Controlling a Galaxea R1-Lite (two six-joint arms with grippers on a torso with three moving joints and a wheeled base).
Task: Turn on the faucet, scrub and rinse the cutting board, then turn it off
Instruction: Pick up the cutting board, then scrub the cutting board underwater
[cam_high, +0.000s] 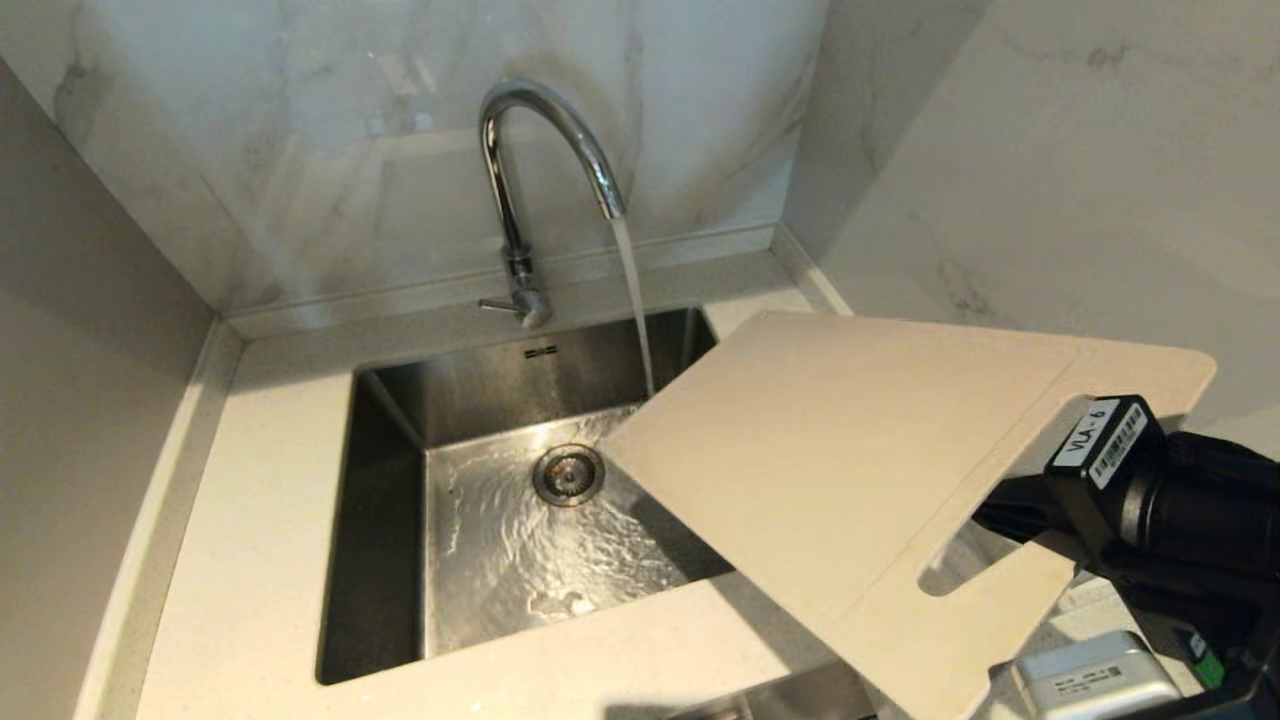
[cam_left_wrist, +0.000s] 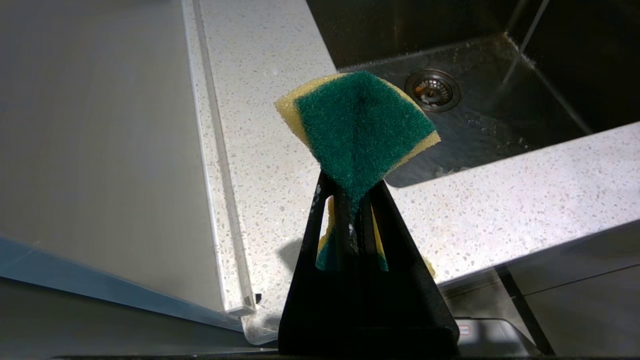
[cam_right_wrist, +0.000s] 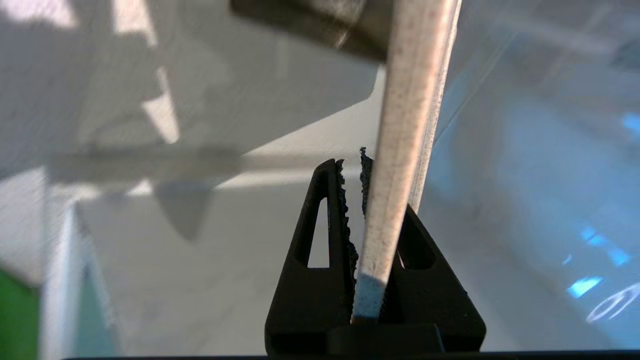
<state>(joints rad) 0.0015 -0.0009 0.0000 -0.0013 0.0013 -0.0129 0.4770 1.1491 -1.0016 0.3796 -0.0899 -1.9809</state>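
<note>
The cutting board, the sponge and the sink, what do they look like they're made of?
Cutting board: likely plastic, matte beige, thin, with a faintly speckled edge in the right wrist view.
Sponge: yellow foam under a coarse green fibrous scouring layer, squashed where it is clamped.
Sink: apparently stainless steel, with a brushed grey sheen and reflections.

- At the right edge of the head view we see the right arm (cam_high: 1180, 500): a glossy black, rounded casing.
- On its upper face sits a white label (cam_high: 1100, 432) printed "VLA-6", with a barcode beside it.
- At the lower right a light grey box (cam_high: 1095, 680) carries small print.
- In both wrist views our grippers, the left gripper (cam_left_wrist: 357, 200) and right gripper (cam_right_wrist: 352, 185), are matte black triangular fingers with cut-out windows; the right one's pads (cam_right_wrist: 342, 200) are rough-toothed.
</note>
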